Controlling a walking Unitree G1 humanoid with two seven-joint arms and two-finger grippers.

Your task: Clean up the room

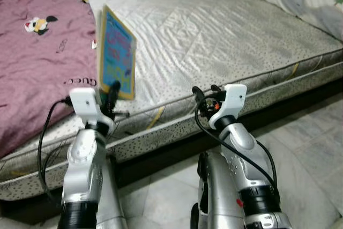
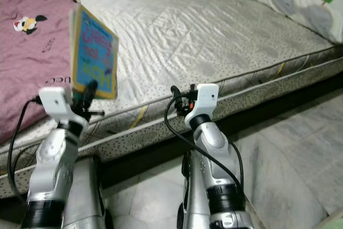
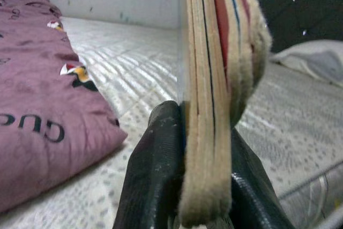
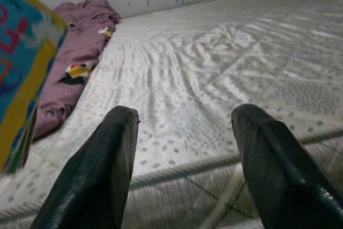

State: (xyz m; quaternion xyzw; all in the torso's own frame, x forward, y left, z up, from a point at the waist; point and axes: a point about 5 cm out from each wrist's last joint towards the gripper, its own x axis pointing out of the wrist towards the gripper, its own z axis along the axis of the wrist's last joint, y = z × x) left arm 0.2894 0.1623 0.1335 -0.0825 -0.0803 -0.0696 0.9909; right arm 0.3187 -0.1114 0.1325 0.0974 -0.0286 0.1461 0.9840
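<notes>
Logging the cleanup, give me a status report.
Left gripper shut on picture book, held upright above mattress. Right gripper open, empty, at mattress edge. Maroon blanket beside book.

The book [image 1: 116, 53] pinched in the left gripper [image 3: 206, 186] has a glossy printed cover and thick, fuzzy-edged cardboard pages. Beyond it the mattress [image 1: 214, 41] is quilted cloth with a satin sheen and speckled piping. The blanket [image 1: 37, 52] beside it is soft matt cloth. Both grippers' fingers [image 4: 96, 181] are smooth black plastic; the arms [image 1: 241, 148] are brushed silver metal.
</notes>
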